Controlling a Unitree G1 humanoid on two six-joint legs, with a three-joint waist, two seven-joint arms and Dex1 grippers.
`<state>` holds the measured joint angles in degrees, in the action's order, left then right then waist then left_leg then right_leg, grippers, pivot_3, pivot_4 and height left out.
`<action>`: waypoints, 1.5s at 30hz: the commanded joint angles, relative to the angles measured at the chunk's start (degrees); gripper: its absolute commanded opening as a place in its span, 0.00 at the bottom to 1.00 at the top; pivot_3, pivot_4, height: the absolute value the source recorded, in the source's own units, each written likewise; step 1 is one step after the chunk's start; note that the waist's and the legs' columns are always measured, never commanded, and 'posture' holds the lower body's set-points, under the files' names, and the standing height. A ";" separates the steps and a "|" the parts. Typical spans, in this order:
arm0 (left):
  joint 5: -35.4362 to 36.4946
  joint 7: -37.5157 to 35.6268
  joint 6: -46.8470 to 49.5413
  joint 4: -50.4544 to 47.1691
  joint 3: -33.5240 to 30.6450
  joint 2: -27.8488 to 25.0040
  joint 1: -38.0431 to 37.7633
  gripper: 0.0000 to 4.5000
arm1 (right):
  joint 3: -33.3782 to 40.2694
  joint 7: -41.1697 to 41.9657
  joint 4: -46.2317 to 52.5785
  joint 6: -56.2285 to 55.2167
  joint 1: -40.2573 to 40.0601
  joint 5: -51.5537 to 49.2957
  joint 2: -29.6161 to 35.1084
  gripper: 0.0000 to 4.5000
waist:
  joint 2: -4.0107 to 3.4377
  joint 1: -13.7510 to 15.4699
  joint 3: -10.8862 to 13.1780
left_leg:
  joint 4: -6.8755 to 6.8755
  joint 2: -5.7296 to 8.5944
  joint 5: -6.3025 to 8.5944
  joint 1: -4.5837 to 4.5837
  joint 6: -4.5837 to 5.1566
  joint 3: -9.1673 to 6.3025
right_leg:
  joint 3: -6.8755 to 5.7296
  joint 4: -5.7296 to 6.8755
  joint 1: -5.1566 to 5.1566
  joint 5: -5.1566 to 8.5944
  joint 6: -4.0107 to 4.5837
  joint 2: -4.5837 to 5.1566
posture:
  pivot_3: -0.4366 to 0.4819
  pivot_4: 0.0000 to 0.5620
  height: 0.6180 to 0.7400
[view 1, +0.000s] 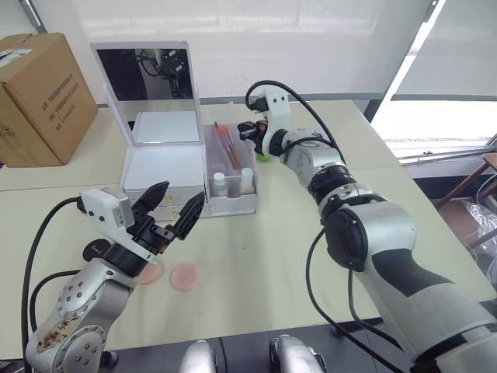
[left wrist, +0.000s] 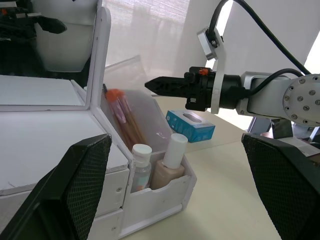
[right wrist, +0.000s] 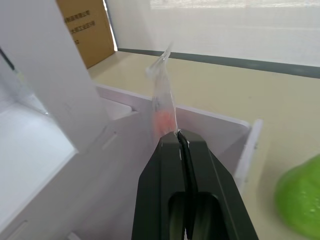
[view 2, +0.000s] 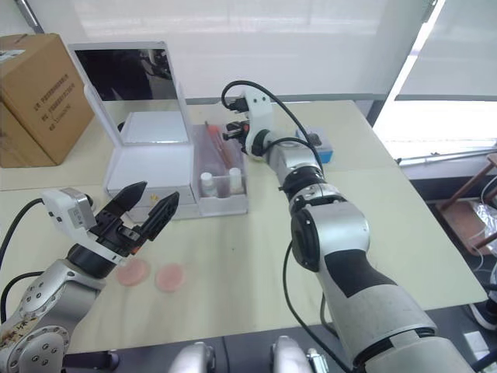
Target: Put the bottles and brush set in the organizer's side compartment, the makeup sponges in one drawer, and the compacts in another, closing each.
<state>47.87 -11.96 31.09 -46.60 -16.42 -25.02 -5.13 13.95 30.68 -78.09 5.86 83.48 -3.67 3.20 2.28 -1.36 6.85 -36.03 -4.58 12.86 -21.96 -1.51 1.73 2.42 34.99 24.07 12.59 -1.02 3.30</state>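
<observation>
The right pincer (right wrist: 181, 136) is pinched shut on the brush set (right wrist: 162, 95) pouch's top edge, steadying it as it leans in the side compartment (view 1: 247, 203) behind the bottles (view 1: 233, 183) (both upright); the left pincer (view 1: 172, 207) waits spread apart above the makeup sponges (view 1: 185, 276) on the table (view 1: 256, 256)

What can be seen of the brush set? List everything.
The brush set is a clear plastic pouch of slim brushes with pink-orange handles. It stands tilted in the side compartment of the organizer, leaning toward the mirror side, behind two bottles in the lower front section. Its top edge pokes above the rim. The right hand is shut with its fingertips at the pouch's upper edge, apparently pinching it.
</observation>
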 commanded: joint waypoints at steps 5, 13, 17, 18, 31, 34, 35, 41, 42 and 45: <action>0.49 0.46 -0.72 -2.09 -0.57 -1.00 0.66 1.00 | 4.86 0.71 1.65 -0.69 1.61 -5.09 -2.99 0.01 | 0.00 0.16 0.00 | -0.02 0.00 0.00 0.00 0.00 0.00 | 0.00 0.00 0.00 0.00 0.00 0.00 | 0.48 0.27 0.85; 1.43 1.29 -0.31 -3.04 -1.27 -2.00 0.03 1.00 | -0.19 -4.99 0.75 -0.55 -0.44 1.08 -3.47 0.01 | -0.03 0.29 0.02 | -0.02 0.00 0.00 0.00 0.00 0.00 | -0.01 0.01 0.00 0.02 0.04 0.01 | 0.48 0.27 0.85; 1.91 1.77 -0.28 -3.37 -1.37 -2.62 -0.23 1.00 | -3.22 -10.70 0.13 1.86 -2.23 5.00 -1.83 0.01 | 0.00 0.36 0.01 | -0.02 0.00 0.00 -0.01 0.00 0.00 | 0.00 0.00 0.01 0.07 0.12 0.02 | 0.48 0.27 0.85; 1.93 1.90 -0.26 -3.44 -1.37 -2.75 -0.30 1.00 | -3.59 -11.56 0.05 2.30 -2.49 5.57 -1.41 0.01 | 0.00 0.43 0.01 | -0.02 0.00 0.00 -0.02 0.00 0.00 | 0.00 0.01 0.02 0.07 0.12 0.02 | 0.48 0.27 0.85; 2.34 1.99 -0.52 -3.12 -0.79 -3.08 -0.25 1.00 | 1.79 -12.58 0.63 1.87 -0.51 1.26 -1.00 0.44 | 0.01 0.87 0.03 | -0.10 0.08 -0.01 -0.06 -0.01 -0.09 | -0.05 0.01 -0.05 0.07 0.10 0.06 | 0.48 0.27 0.85; 2.48 1.71 -0.58 -2.91 -0.75 -3.08 -0.17 1.00 | 3.08 -11.05 0.92 1.55 1.05 -0.17 -0.84 0.66 | 0.01 0.84 0.03 | -0.12 0.08 -0.01 -0.08 -0.01 -0.10 | -0.05 0.01 -0.04 0.07 0.10 0.07 | 0.48 0.27 0.85; 2.51 1.60 -0.60 -2.83 -0.72 -3.08 -0.15 1.00 | 3.47 -10.68 0.99 1.55 1.58 -0.61 -0.70 0.72 | 0.01 0.78 0.03 | -0.12 0.08 -0.01 -0.08 -0.01 -0.10 | -0.05 0.01 -0.03 0.07 0.10 0.06 | 0.48 0.27 0.85; 2.35 0.75 -0.86 -2.20 -1.03 -3.14 -0.20 1.00 | 4.06 -7.45 1.48 1.02 4.47 -1.44 0.78 0.99 | 0.02 0.18 0.02 | -0.02 0.07 0.00 -0.02 0.00 -0.10 | -0.03 0.01 -0.02 0.07 0.09 0.03 | 0.48 0.27 0.85; 2.25 0.29 -1.00 -1.87 -1.45 -3.35 -0.39 1.00 | 3.92 -5.78 1.71 0.96 4.85 -1.45 1.16 0.99 | 0.02 0.14 0.02 | -0.01 0.07 0.00 -0.02 0.00 -0.10 | -0.02 0.01 -0.01 0.06 0.09 0.02 | 0.48 0.27 0.85; 2.36 -1.92 -1.11 -0.73 -3.47 -4.69 -1.67 1.00 | 3.02 0.57 2.77 1.00 5.15 -1.37 2.70 0.99 | 0.01 0.13 0.03 | -0.01 0.07 0.00 -0.02 0.00 -0.11 | -0.02 0.00 0.00 0.04 0.05 0.02 | 0.48 0.27 0.85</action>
<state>49.70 -12.51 31.13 -47.05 -17.84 -28.96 -6.45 17.10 27.76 -78.39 7.92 86.35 -3.78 4.48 2.29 -1.23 6.88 -36.04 -4.50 12.85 -21.98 -1.51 1.63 2.40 34.99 24.08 12.64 -0.97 3.31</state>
